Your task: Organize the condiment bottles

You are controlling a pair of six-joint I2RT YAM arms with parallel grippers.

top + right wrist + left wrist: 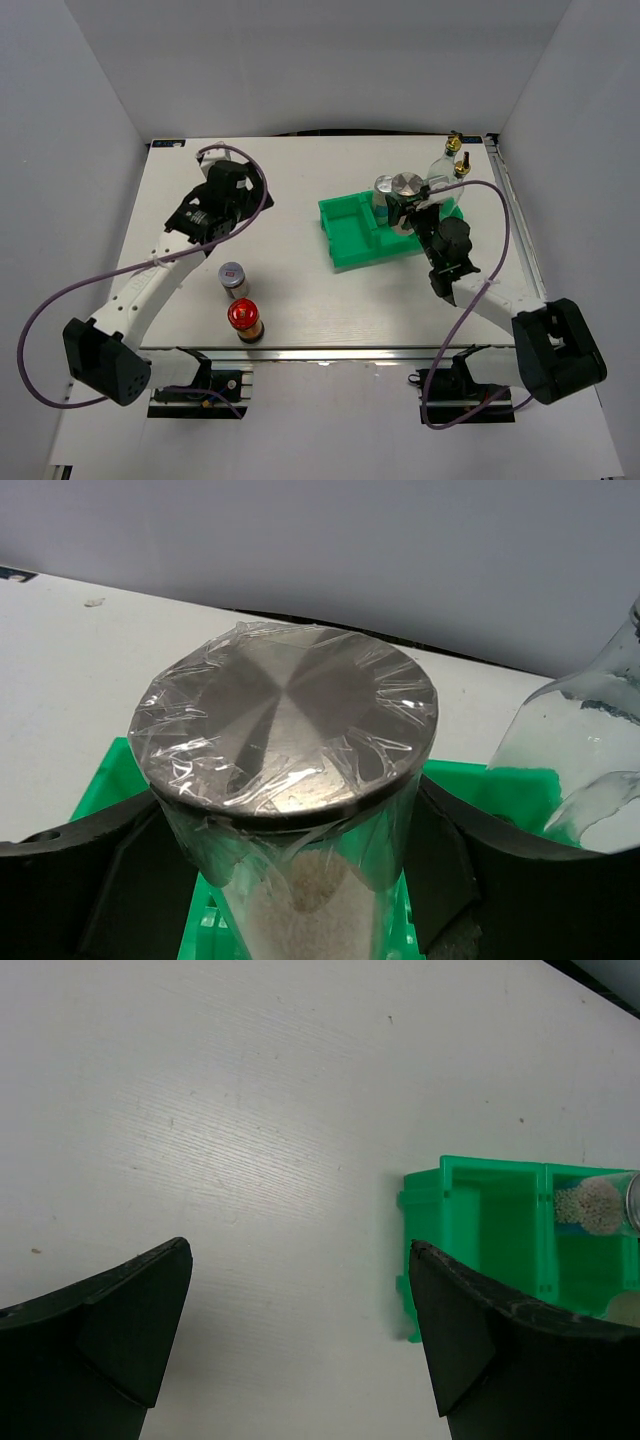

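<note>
My right gripper (405, 210) is shut on a silver-lidded shaker (407, 185) and holds it upright over the green tray (350, 235). In the right wrist view the plastic-wrapped shaker (290, 730) sits between both fingers (100, 870). A second silver-lidded shaker (385, 186) stands in the tray beside it. Two tall clear glass bottles with gold tops (452, 150) (462, 170) stand in the right end of the tray. A small red-marked-lid jar (232, 275) and a dark red-capped bottle (245, 318) stand at the front left. My left gripper (228, 200) is open and empty above the table (300, 1260).
The left wrist view shows the tray's left compartment (480, 1220) empty, with a shaker (600, 1205) in the compartment beyond. A clear glass bottle (590, 770) stands close on the right of my right gripper. The table's back edge and white walls are near.
</note>
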